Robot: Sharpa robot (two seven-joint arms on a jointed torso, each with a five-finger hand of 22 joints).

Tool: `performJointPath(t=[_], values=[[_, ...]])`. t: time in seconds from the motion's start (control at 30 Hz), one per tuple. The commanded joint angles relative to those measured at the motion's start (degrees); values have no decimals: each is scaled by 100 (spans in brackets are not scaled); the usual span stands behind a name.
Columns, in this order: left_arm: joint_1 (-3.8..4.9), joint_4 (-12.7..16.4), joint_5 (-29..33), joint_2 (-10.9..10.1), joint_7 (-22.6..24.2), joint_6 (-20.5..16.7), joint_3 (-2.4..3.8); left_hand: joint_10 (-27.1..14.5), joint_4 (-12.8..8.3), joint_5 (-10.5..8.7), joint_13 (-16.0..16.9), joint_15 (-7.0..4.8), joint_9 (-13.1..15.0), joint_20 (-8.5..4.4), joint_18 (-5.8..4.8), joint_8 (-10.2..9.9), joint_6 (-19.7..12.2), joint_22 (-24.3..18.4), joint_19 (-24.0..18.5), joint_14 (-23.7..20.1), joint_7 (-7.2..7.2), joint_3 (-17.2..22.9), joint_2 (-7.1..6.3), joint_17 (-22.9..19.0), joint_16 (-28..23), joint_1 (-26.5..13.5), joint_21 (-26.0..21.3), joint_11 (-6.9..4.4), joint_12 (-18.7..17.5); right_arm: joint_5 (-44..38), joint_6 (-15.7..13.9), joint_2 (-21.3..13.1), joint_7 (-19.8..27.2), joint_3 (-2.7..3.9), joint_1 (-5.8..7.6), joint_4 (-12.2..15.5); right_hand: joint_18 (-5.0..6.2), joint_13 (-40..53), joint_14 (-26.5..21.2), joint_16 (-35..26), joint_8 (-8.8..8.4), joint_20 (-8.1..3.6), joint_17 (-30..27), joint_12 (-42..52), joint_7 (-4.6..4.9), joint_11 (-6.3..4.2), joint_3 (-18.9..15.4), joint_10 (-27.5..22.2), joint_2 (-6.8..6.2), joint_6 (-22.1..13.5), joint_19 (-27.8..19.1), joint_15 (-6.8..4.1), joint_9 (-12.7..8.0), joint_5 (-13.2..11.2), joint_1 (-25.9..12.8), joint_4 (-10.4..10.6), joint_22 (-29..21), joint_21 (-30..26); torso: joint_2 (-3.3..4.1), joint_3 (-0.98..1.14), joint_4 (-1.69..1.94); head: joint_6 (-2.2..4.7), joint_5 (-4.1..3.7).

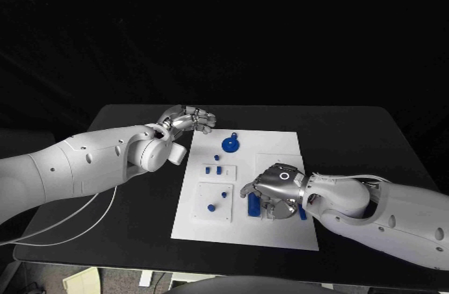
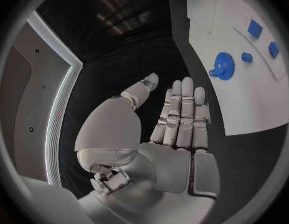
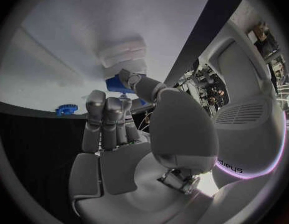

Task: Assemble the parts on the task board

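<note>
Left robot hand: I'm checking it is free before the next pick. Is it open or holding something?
Open. The left robot hand has its fingers straight and nothing in its palm, off the task board.

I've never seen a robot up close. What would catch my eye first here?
Probably the white board in the middle of the black table, dotted with small blue parts, a blue gear at its far end. Then the right hand, down over the board's near end, while the left hand hovers at its far left corner.
</note>
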Motion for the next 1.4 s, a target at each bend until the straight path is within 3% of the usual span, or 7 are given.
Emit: performJointPath(t=[0.03, 0.47, 0.6, 0.87, 1.0, 1.2, 1.4], values=[[6, 6, -31, 13, 14, 44, 4, -27, 26, -36, -5, -4, -7, 20, 44, -2, -42, 7, 28, 27, 7, 11, -19, 11, -26, -52, -40, 7, -26, 164, -122, -48, -71, 1, -5, 47, 82, -23, -1, -32, -24, 11, -8, 32, -8, -58, 106, -6, -46, -107, -25, -38, 5, 12, 24, 11, 19, -25, -4, 2, 2, 15, -8], [6, -11, -31, 13, 19, 46, 4, -26, 22, -37, -4, -6, -8, 19, 45, -2, -45, 12, 30, 32, 8, 13, -22, 23, -31, -40, -42, 6, -25, 1834, -288, -495, 198, 1, 44, 351, 82, -101, 102, 31, 82, -16, 9, 167, 297, 191, 230, 33, -8, -311, 97, 175, 70, 458, -324, 139, 39, 39, -1, 0, 0, 75, -27], [5, -6, -32, 4, 18, 53, 4, -26, 21, -37, -4, -6, -8, 19, 44, -3, -46, 14, 30, 32, 8, 13, -23, 25, -33, -39, -42, 6, -25, 2150, -362, -561, 34, 0, 63, 384, 82, -115, 156, 78, 246, -38, 31, 228, 415, 300, -149, 72, 39, -93, 172, 270, 147, 709, -796, 237, 59, 104, -3, -1, 0, 74, -29], [4, 9, -34, 0, 21, 59, 4, -26, 22, -36, -4, -6, -8, 19, 44, -3, -47, 15, 31, 33, 9, 14, -22, 29, -35, -36, -43, 6, -25, 2251, -219, -501, -463, -1, 61, 345, 82, -173, 182, 80, 873, -107, 32, 307, 419, 299, -1178, 86, 200, 830, 174, 291, 627, 231, -1362, 285, 37, 87, 3, -1, 4, 73, -22], [4, 9, -34, 1, 21, 61, 4, -26, 22, -36, -4, -6, -8, 19, 44, -3, -47, 16, 32, 33, 9, 14, -21, 31, -36, -35, -44, 6, -25, 2140, -186, -430, -700, -1, 56, 321, 82, -188, 190, 61, 1195, -121, 25, 375, 248, 157, -1572, 149, 220, 1112, 180, 142, 1035, 516, -1604, 337, 9, 51, 3, -1, 1, 67, -25], [4, 13, -35, 0, 21, 64, 4, -26, 23, -37, -4, -6, -8, 20, 44, -2, -47, 18, 32, 34, 10, 14, -19, 35, -39, -35, -45, 6, -25, 1953, -322, -336, -953, -1, -13, 302, 82, -244, 248, 7, 1955, -176, 2, 405, -16, -109, -1910, 229, 268, 1325, 239, -102, 2416, 551, -1742, 387, -52, -15, 3, 1, 3, 51, -19], [4, 10, -35, 7, 22, 72, 4, -26, 25, -37, -4, -6, -8, 20, 43, -2, -48, 20, 33, 35, 10, 13, -18, 38, -41, -35, -45, 6, -25, 1744, -342, -259, -1055, -1, -59, 299, 82, -283, 351, -13, 2138, -201, -14, 412, -151, -222, -1883, 350, 265, 1550, 317, -197, 3227, 517, -1740, 418, -57, 4, 3, -1, 3, 33, -19]])
